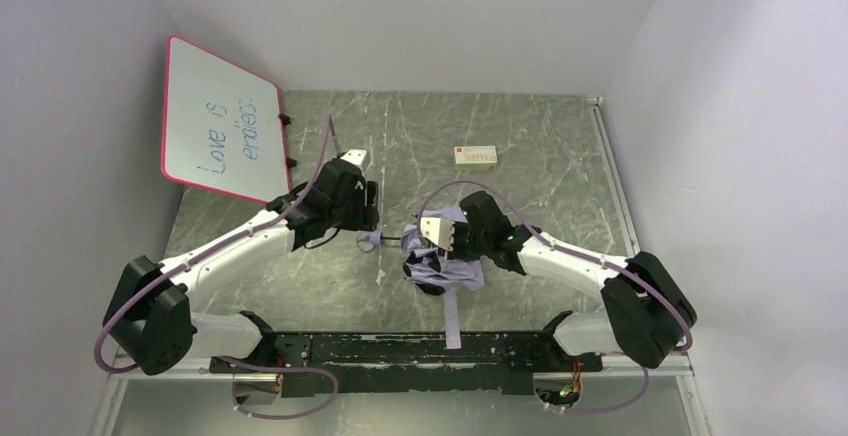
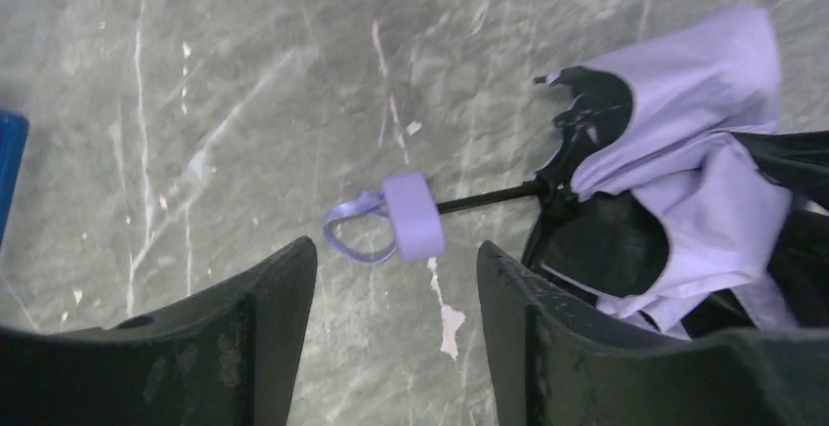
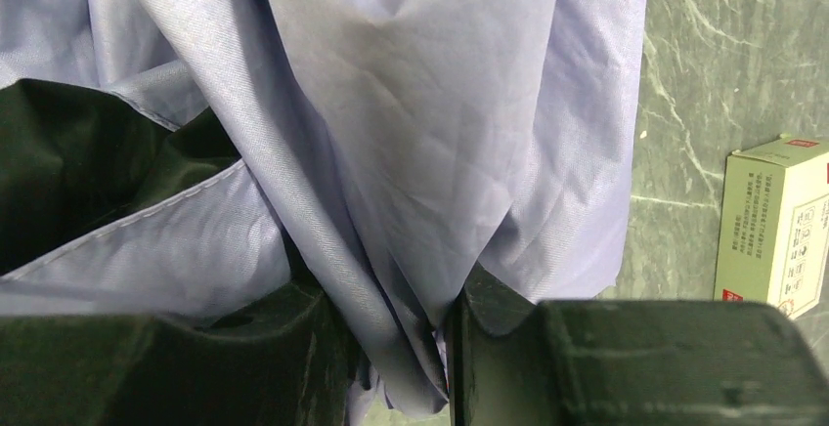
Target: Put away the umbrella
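1 umbrella (image 1: 445,266) at table (image 1: 560,186) middle, strap over front edge | right gripper (image 3: 391,289) clamped on its fabric | left gripper (image 2: 396,248) spread apart, just short of handle (image 2: 413,216), not touching | box (image 1: 475,156) well beyond

The umbrella (image 2: 675,133) is sprawled over the marbled green counter (image 2: 196,104), its small handle (image 2: 413,215) towards the left. The wrist loop (image 2: 347,233) curls off the handle's left side. The thin black shaft (image 2: 489,196) runs right from the handle into crumpled fabric (black lining showing). The left gripper (image 2: 396,255) hangs spread wide just short of the handle, not touching.
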### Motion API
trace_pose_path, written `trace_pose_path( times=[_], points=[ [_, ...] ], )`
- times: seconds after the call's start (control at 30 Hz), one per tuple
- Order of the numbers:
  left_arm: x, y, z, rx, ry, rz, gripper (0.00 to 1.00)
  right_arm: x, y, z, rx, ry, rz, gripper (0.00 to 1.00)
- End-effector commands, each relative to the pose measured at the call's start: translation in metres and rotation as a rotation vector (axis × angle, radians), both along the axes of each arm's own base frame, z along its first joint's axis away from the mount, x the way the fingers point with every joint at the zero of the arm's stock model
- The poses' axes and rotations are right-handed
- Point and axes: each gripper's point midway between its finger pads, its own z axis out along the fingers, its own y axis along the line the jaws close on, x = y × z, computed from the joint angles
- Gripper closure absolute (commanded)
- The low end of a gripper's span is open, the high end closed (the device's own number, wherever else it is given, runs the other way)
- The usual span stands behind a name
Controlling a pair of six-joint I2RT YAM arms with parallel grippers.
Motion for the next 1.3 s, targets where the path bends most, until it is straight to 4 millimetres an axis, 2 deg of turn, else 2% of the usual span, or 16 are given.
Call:
trace_pose_path(
  times=[0.0,0.03,0.1,0.13,0.23,0.27,0.33,0.4,0.7,0.8,0.97,1.03,1.13,1.27],
  points=[
    [-0.005,0.016,-0.011,0.032,0.072,0.112,0.41,-0.030,-0.012,-0.029,-0.058,0.108,0.003,0.76],
    [0.001,0.028,-0.013,0.089,0.051,0.153,0.47,-0.031,-0.011,-0.030,-0.057,0.109,0.004,0.76],
    [0.007,0.048,-0.020,0.189,0.047,0.201,0.66,-0.034,-0.011,-0.032,-0.056,0.112,0.006,0.76],
    [0.008,0.055,-0.027,0.222,0.062,0.210,0.71,-0.034,-0.011,-0.032,-0.057,0.115,0.005,0.76],
    [0.004,0.054,-0.057,0.243,0.160,0.144,0.92,-0.035,-0.012,-0.035,-0.065,0.119,0.006,0.77],
    [0.002,0.049,-0.067,0.239,0.189,0.113,0.95,-0.036,-0.012,-0.036,-0.067,0.120,0.007,0.77],
    [-0.003,0.040,-0.086,0.230,0.247,0.073,0.95,-0.037,-0.012,-0.038,-0.072,0.123,0.009,0.77],
    [-0.002,0.033,-0.094,0.207,0.263,0.058,0.95,-0.038,-0.011,-0.038,-0.069,0.124,0.011,0.77],
    [0.015,0.013,-0.101,0.183,0.261,0.030,0.95,-0.041,-0.010,-0.038,-0.062,0.126,0.022,0.77],
    [0.011,-0.008,-0.100,0.149,0.267,-0.036,0.95,-0.042,-0.008,-0.038,-0.056,0.131,0.024,0.77],
    [-0.018,-0.074,-0.092,0.053,0.244,-0.204,0.95,-0.046,-0.002,-0.042,-0.043,0.149,0.038,0.77],
    [-0.026,-0.092,-0.091,0.031,0.242,-0.241,0.95,-0.048,0.001,-0.042,-0.039,0.152,0.046,0.77],
    [-0.025,-0.107,-0.088,-0.016,0.233,-0.259,0.95,-0.050,0.001,-0.043,-0.038,0.154,0.051,0.77],
    [-0.015,-0.106,-0.083,0.022,0.204,-0.254,0.95,-0.051,0.000,-0.044,-0.042,0.156,0.051,0.77]
  ],
)
